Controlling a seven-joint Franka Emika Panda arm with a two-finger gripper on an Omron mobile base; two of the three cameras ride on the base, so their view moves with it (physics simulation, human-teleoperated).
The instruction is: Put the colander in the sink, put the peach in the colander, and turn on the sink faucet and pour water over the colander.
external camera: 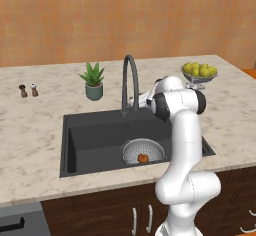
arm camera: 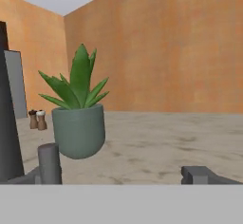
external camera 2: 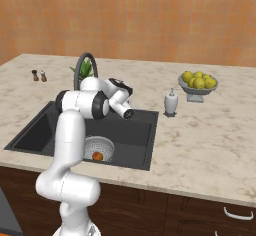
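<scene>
peach (external camera: 143, 157) in colander (external camera: 134, 150), in sink (external camera: 90, 140)

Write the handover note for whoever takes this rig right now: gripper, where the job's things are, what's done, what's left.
Gripper: open, holding nothing, raised beside the sink faucet and facing the potted plant.
Colander: in the sink, at its front right.
Peach: inside the colander.
Done: colander placed, peach placed.
Left: turn on the faucet and run water over the colander; no water is visible yet.
</scene>
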